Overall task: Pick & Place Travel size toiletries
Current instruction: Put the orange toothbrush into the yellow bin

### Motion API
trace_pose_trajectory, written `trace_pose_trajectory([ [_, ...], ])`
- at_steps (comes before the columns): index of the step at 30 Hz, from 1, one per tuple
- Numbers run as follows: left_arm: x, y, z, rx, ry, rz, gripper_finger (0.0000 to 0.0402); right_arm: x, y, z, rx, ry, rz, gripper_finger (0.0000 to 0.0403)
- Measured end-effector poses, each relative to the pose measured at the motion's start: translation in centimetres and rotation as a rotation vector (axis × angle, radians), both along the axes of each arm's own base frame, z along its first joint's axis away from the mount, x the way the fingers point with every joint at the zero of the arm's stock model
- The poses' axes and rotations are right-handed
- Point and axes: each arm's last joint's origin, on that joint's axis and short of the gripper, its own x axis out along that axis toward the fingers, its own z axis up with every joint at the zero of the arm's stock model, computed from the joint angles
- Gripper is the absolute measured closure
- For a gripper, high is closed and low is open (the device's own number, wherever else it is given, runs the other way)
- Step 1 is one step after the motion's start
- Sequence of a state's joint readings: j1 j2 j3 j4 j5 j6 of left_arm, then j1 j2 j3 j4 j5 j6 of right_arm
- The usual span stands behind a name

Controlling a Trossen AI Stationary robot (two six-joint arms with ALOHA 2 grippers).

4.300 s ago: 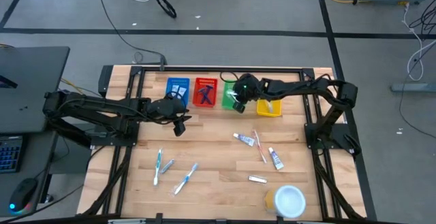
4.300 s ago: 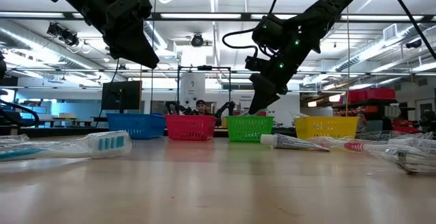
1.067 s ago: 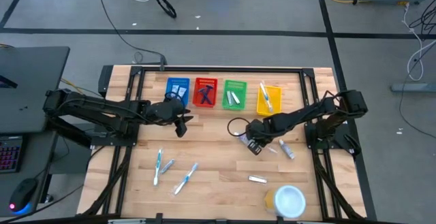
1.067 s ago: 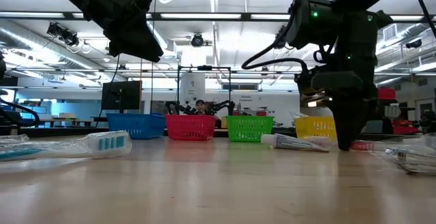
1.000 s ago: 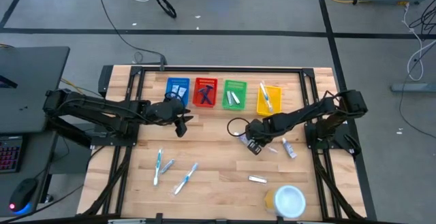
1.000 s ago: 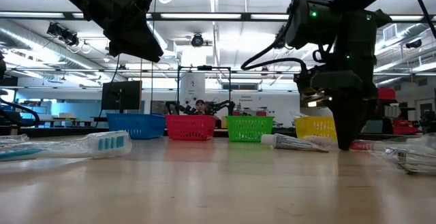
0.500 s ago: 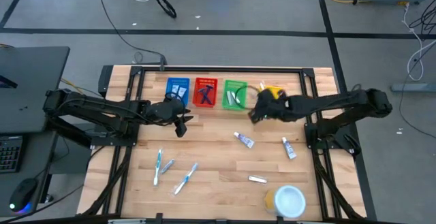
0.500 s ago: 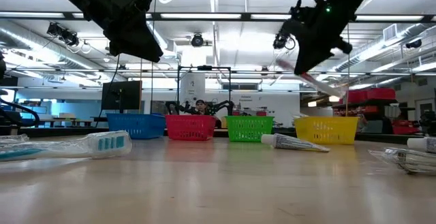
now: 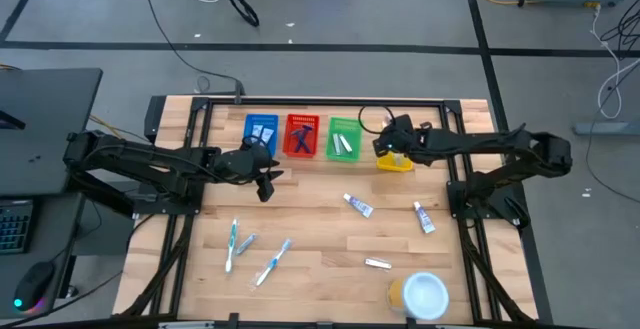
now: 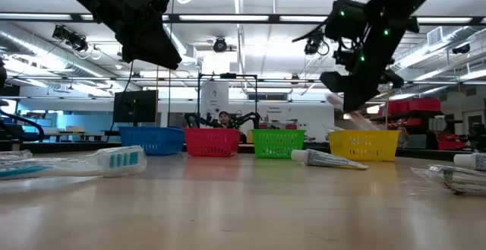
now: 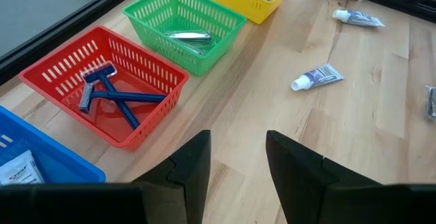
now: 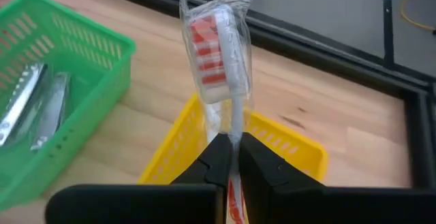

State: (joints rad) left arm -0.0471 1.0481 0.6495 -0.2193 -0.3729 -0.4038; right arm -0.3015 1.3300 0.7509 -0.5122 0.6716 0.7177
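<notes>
Right gripper [image 12: 231,157] with wrapped toothbrush [image 12: 216,54] above wooden table [image 9: 320,239]

Right claw [image 12: 233,157] pinched closed; left claw [image 11: 236,157] parted, hovering.

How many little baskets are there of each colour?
Blue plastic basket: 1
Red plastic basket: 1
Green plastic basket: 1
Yellow plastic basket: 1
Total: 4
</notes>
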Motion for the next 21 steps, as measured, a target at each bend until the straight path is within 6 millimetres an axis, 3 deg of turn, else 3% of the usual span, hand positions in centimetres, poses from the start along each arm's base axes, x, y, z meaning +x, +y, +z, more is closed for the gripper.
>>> trace_pose_trajectory([
  [9,0.0,0.0,0.0,0.002,0.001,-0.001,0.0252,-1.0,-0.9,-2.6,0.057,-0.032,0.059,0.0374],
  [21,0.0,0.0,0.0,0.015,0.006,-0.010,0.0252,-1.1,-1.7,-2.2,0.026,-0.004,0.117,0.0312],
])
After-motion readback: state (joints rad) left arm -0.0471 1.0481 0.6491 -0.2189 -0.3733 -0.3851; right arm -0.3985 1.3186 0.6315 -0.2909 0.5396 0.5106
